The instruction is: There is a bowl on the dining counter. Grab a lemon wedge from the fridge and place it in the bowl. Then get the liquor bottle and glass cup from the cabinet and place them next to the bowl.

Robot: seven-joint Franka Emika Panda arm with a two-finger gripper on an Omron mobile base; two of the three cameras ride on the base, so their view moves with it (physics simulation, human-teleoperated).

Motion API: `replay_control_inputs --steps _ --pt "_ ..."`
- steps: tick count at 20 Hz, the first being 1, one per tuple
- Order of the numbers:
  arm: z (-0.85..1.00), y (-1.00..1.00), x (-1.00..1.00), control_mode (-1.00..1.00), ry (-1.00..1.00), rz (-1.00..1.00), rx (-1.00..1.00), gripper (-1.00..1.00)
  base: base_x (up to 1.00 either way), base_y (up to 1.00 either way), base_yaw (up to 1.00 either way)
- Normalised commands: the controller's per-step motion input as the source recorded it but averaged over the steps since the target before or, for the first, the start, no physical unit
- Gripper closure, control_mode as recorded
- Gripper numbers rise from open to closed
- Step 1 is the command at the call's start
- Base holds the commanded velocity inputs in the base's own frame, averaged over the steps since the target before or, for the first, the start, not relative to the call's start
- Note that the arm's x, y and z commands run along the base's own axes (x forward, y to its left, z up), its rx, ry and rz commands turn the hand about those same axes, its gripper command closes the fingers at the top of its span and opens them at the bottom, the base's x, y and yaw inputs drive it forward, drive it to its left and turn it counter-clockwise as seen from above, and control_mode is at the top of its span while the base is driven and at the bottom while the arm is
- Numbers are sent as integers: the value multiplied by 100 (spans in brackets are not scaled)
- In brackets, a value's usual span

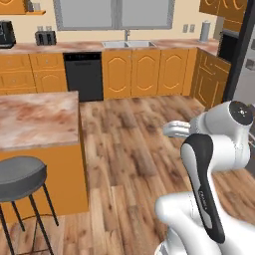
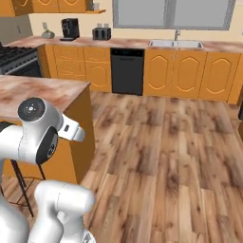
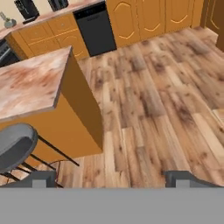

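My gripper [image 3: 113,178] is open: its two dark fingertips [image 3: 43,178] stand far apart over the wooden floor with nothing between them. The dining counter [image 1: 35,117] [image 2: 40,90] [image 3: 30,83], an island with a pinkish marble top and orange sides, lies to my left, and the part of its top in view is bare. The bowl, the lemon wedge, the liquor bottle and the glass cup are out of view. A tall grey steel front [image 1: 246,79] at the right edge looks like the fridge. Orange cabinets [image 1: 144,72] line the far wall, doors shut.
A grey round stool [image 1: 20,174] [image 3: 13,146] stands against the island's near side. A black dishwasher [image 1: 83,74], a sink [image 1: 127,44], a toaster [image 1: 45,37] and a coffee machine [image 1: 6,34] are along the back counter. A stove [image 2: 16,57] is at the left. Wide wooden floor [image 1: 134,149] lies ahead.
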Motion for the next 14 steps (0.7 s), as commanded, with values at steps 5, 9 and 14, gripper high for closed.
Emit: replay_control_inputs --steps 5,9,14 --pt "0 0 0 100 0 0 0 -100 1 -85 1" --pt "0 0 0 100 0 0 0 -100 11 -80 3" --pt "0 0 0 100 0 0 0 -100 22 -68 4"
